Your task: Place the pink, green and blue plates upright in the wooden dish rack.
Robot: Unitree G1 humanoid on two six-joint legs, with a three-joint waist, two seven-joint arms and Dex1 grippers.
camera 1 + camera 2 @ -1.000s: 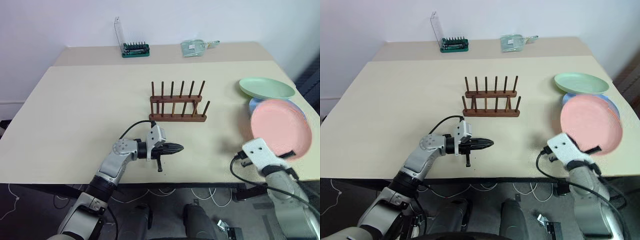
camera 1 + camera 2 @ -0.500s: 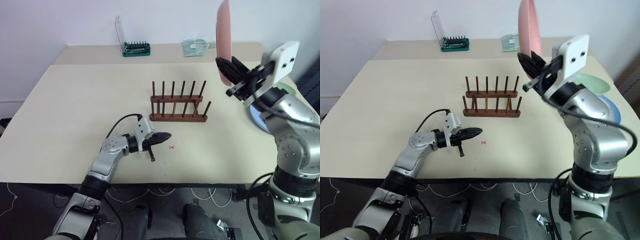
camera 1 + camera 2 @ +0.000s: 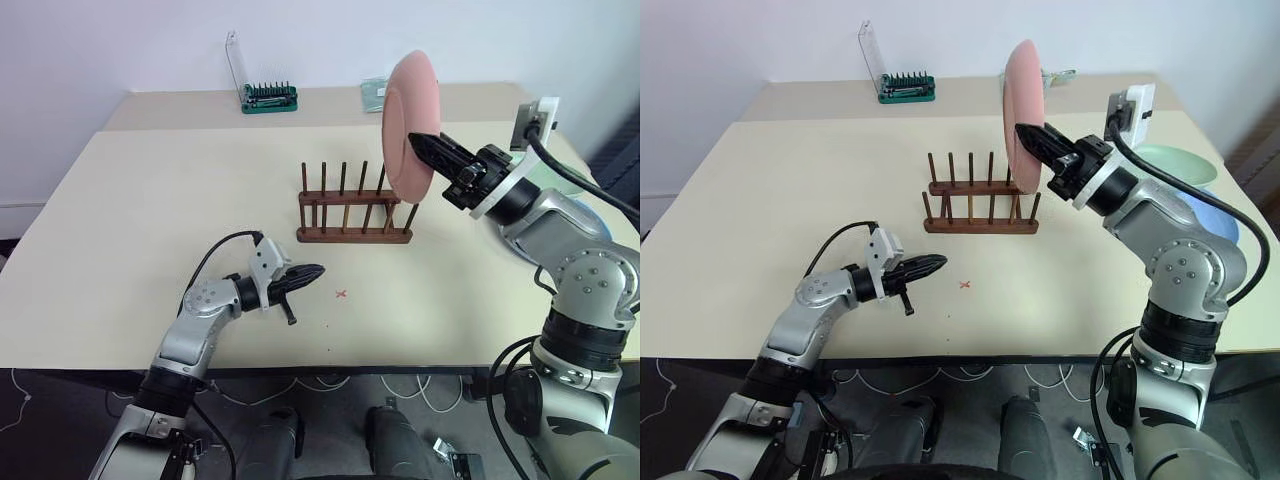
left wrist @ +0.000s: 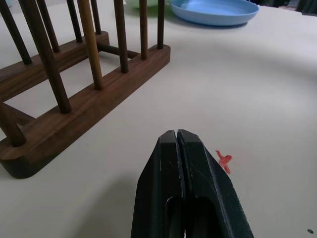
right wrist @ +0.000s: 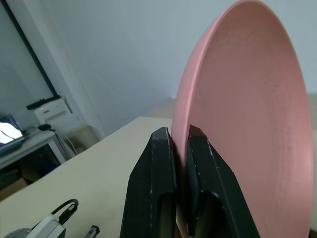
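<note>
The right gripper (image 3: pixel 420 142) pinches the pink plate (image 3: pixel 404 135) upright by its rim, in the air above the right end of the wooden rack (image 3: pixel 353 211). Behind its arm lie the green plate (image 3: pixel 1177 163) and blue plate (image 3: pixel 1218 226). The left gripper (image 3: pixel 315 271), pressed together, hovers low before the rack, a red mark (image 4: pixel 224 161) just beside it.
</note>
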